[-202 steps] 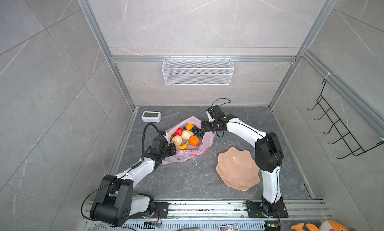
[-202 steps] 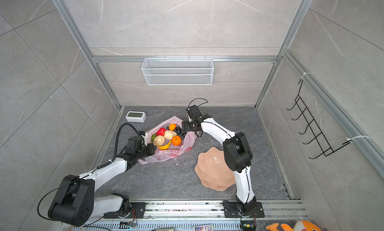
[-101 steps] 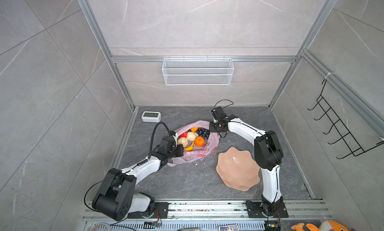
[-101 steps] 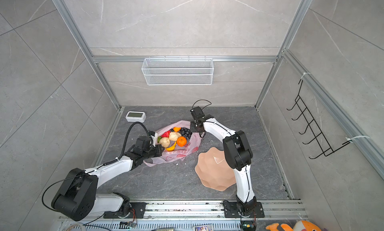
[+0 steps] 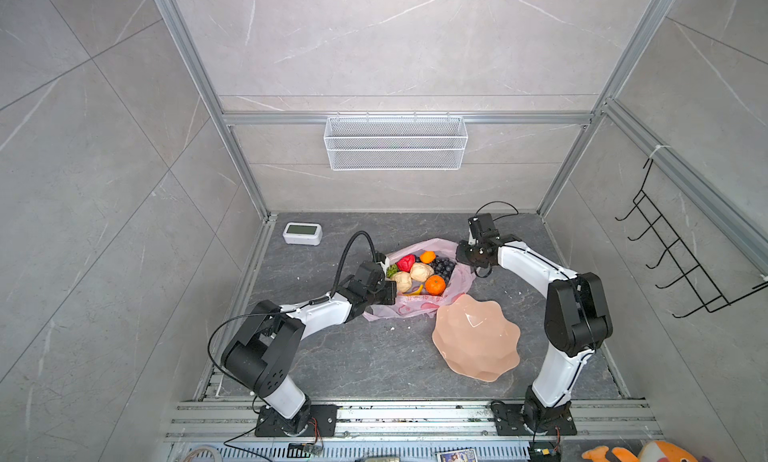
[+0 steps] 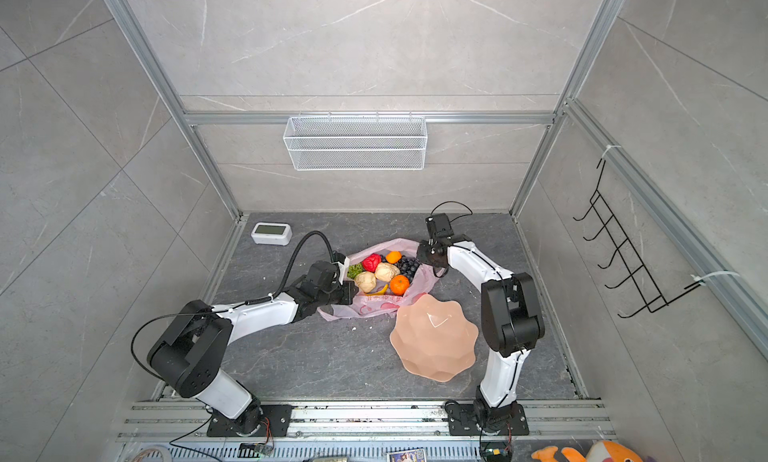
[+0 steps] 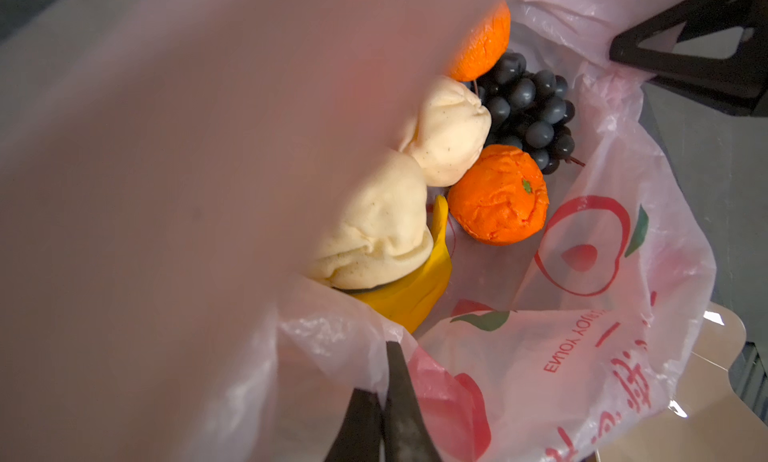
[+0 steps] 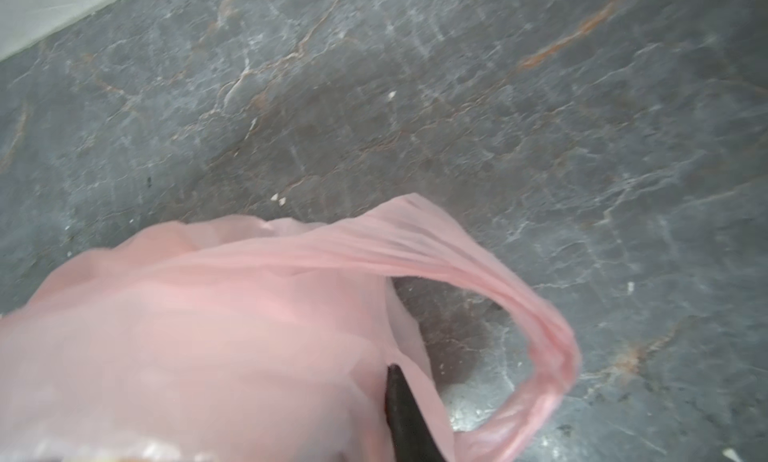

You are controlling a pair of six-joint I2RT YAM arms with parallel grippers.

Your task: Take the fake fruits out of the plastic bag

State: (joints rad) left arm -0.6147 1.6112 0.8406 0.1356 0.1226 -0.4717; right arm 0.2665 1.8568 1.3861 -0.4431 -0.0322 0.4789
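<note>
Fake fruits (image 5: pixel 419 272): piled together inside the bag, with an orange (image 5: pixel 435 285), grape bunch (image 5: pixel 444 267) and red apple (image 5: pixel 406 262) on top.
Plastic bag (image 5: pixel 415 308): on the dark table (image 5: pixel 353 356), mid-scene, mouth spread open upward.
Left gripper (image 7: pixel 382 381): clamped on the bag's left rim.
Right gripper (image 5: pixel 462 253): at the bag's far-right rim. Film is draped over one finger (image 8: pixel 399 414), so I cannot tell its grip.
Scalloped dish (image 5: pixel 478 343): just beside the bag, front right.

Banana (image 7: pixel 415 298) likely mostly under cream lump (image 7: pixel 374 227)
</note>
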